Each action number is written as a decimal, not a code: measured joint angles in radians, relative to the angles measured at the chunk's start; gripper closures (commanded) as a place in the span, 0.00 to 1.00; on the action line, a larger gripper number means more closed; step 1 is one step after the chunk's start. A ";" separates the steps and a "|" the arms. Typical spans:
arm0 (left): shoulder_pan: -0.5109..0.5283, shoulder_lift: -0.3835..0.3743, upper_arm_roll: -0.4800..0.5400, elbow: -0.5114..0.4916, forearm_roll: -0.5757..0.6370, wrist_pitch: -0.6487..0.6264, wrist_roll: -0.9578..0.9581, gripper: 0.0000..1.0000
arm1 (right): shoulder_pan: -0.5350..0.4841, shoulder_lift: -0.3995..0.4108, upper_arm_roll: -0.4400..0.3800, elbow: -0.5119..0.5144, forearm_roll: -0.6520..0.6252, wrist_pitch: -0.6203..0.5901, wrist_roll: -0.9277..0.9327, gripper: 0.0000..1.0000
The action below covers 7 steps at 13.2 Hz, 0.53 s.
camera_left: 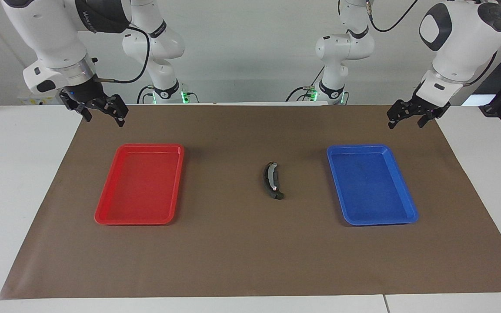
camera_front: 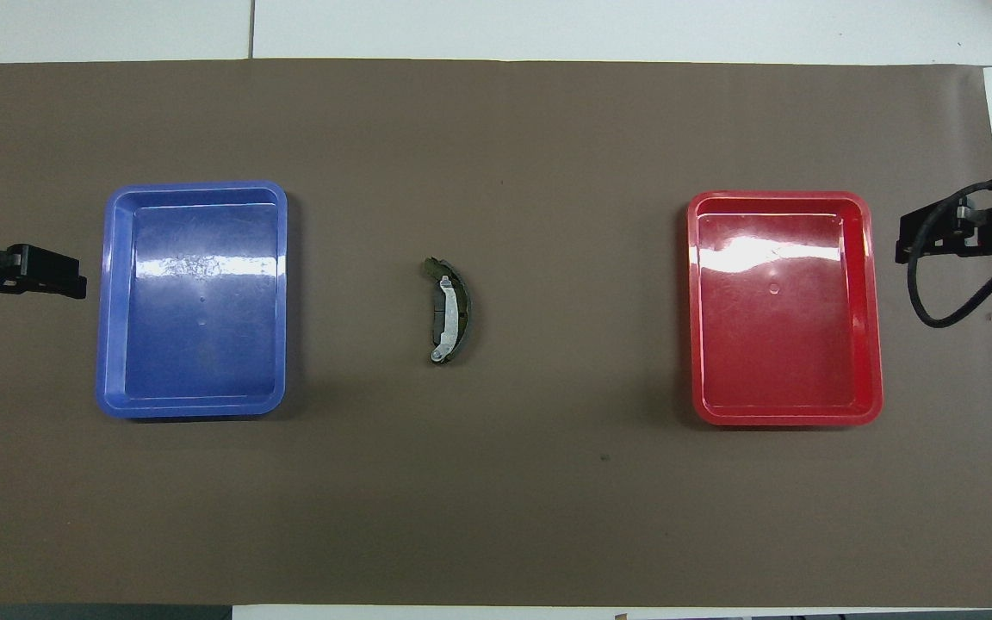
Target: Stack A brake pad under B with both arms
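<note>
Both arms parked high at the left and right ends of the brown mat-covered surface (camera_left: 250, 261). Left tool (camera_left: 411, 116) hangs over the mat end by the blue plastic tray (camera_left: 410, 213), right tool (camera_left: 102, 114) over the end by the red plastic tray (camera_left: 102, 215). Both fingers spread fully, holding nothing.

Only one pad stack in view: long black crescent-shaped brake pad B with silvery metal patches (camera_left: 272, 180), lying on the mat between the two trays, both of which are empty. A dark shorter piece seems to sit under it, likely the short dark-grey A brake pad (camera_front: 437, 312), touching; can't separate them cleanly.

My read: stack looks done, or nearly. If a touch-up is needed, come straight down and pinch across the narrow width at mid-length, so the top pad doesn't slide off.

Long axis runs roughly toward/away from the robots, slightly skewed. Crescent bulges toward the right arm's end, tips curling toward the left arm's end.
</note>
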 measured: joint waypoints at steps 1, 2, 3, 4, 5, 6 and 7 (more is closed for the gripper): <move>0.000 0.000 0.000 0.000 0.000 0.000 0.000 0.00 | 0.003 0.000 0.000 0.008 0.006 -0.012 0.000 0.01; 0.000 0.000 0.000 0.000 0.000 0.000 0.000 0.00 | 0.007 -0.001 0.000 0.020 0.016 -0.025 0.000 0.01; 0.000 0.000 0.000 0.000 0.000 0.000 0.000 0.00 | 0.009 -0.001 0.000 0.028 0.018 -0.030 0.000 0.01; 0.000 0.000 0.000 0.000 0.000 0.000 0.000 0.00 | 0.009 -0.001 0.000 0.033 0.018 -0.032 -0.001 0.01; 0.000 0.000 0.000 0.000 0.000 0.000 0.000 0.00 | 0.008 -0.001 -0.002 0.036 0.018 -0.034 -0.006 0.01; 0.000 0.000 0.000 0.000 0.000 0.000 0.000 0.00 | 0.007 -0.001 -0.006 0.039 0.015 -0.036 -0.016 0.01; 0.000 0.000 0.000 0.000 0.000 0.000 0.000 0.00 | 0.006 -0.001 -0.012 0.041 0.009 -0.040 -0.038 0.01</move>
